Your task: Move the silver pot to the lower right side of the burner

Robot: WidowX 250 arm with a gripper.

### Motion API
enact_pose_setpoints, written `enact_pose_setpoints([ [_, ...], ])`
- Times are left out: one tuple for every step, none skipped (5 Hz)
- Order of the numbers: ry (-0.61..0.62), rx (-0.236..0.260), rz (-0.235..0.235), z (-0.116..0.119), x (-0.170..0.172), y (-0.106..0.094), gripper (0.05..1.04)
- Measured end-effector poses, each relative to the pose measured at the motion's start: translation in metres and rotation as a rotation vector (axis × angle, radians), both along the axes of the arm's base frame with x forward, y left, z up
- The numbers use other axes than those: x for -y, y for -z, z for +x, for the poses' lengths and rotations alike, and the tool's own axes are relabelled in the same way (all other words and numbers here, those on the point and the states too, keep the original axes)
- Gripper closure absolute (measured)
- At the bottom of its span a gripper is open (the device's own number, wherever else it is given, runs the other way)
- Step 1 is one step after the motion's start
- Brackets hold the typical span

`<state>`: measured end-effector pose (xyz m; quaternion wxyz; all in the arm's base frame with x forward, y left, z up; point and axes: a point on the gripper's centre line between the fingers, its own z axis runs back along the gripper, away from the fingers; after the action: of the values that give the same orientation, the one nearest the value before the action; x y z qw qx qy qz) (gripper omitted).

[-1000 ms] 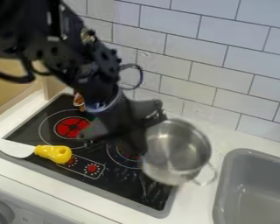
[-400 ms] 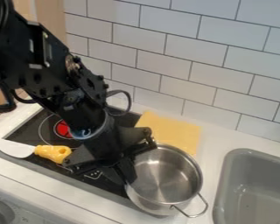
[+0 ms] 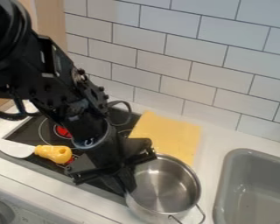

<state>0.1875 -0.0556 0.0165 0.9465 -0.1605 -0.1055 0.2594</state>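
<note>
Evidently, the claw (image 3: 126, 184) is closed on the left rim of the pot (image 3: 166, 190), which covers the lower right corner of the stove (image 3: 26, 132), cloth (image 3: 174, 135) behind, sink (image 3: 247, 154) to the right, utensil (image 3: 53, 153) across the stove's lower left corner.

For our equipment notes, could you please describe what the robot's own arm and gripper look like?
The arm is black, built of angular, bracket-like segments with round fasteners and pale rectangular markings. A dark cable loops out beside it, and a glossy dark band with a small light mark circles the wrist. The gripper is matte black, with broad, angular plates.
</note>
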Motion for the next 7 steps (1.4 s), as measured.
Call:
enact_pose_setpoints([
  [0.014, -0.022, 0.009, -0.002, 0.000, 0.006, 1.014],
  [-0.001, -0.056, 0.018, -0.005, -0.002, 0.008, 0.864],
  [-0.007, -0.065, 0.025, -0.006, -0.003, 0.009, 0.605],
  [-0.015, -0.070, 0.026, -0.007, -0.004, 0.010, 0.290],
  [-0.010, -0.050, 0.030, -0.006, -0.005, 0.002, 0.071],
  [0.028, 0.009, -0.024, -0.002, 0.001, -0.010, 0.075],
  [0.030, 0.048, -0.039, -0.001, 0.000, -0.022, 0.085],
])
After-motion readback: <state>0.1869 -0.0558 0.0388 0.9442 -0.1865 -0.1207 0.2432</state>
